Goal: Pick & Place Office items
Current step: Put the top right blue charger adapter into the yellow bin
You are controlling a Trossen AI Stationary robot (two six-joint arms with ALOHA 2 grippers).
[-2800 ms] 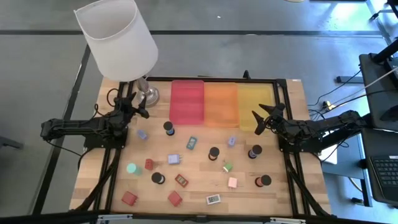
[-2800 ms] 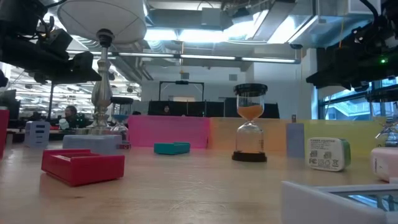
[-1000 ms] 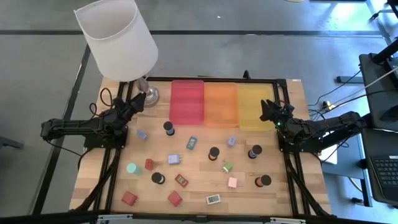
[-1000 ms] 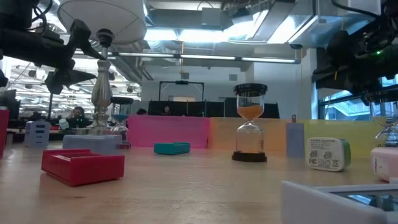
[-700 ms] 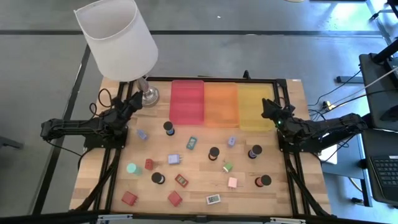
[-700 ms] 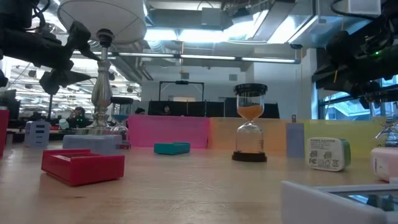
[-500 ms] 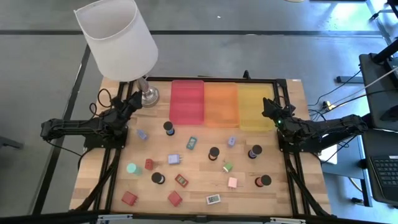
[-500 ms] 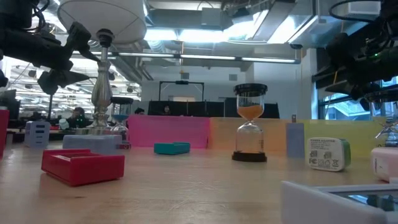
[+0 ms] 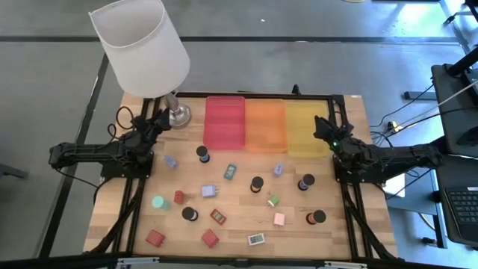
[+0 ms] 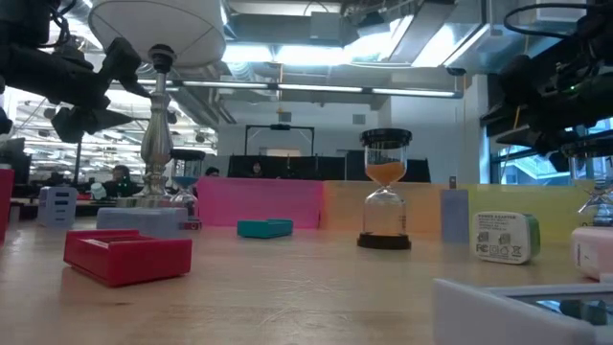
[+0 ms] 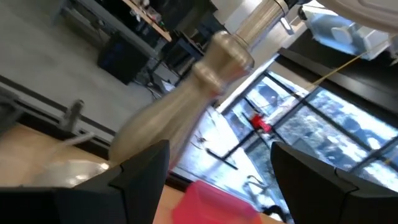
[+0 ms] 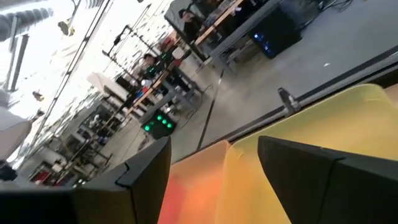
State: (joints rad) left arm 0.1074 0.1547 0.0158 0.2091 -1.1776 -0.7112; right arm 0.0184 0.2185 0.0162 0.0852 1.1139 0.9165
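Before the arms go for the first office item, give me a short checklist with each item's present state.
1. Left gripper empty: ok, open in the left wrist view, nothing between the fingers.
2. Left gripper clear of obstacles: not ok, it sits right beside the lamp stem.
3. Right gripper empty: ok, the right wrist view shows a gap with nothing in it; it hangs at the yellow tray edge.
4. Trays free to receive: ok, red tray, orange tray and yellow tray show nothing inside.
5. Office items reachable: ok, spread loose on the table, none held.
6. Items stacked or touching: cannot tell for the closest pairs.
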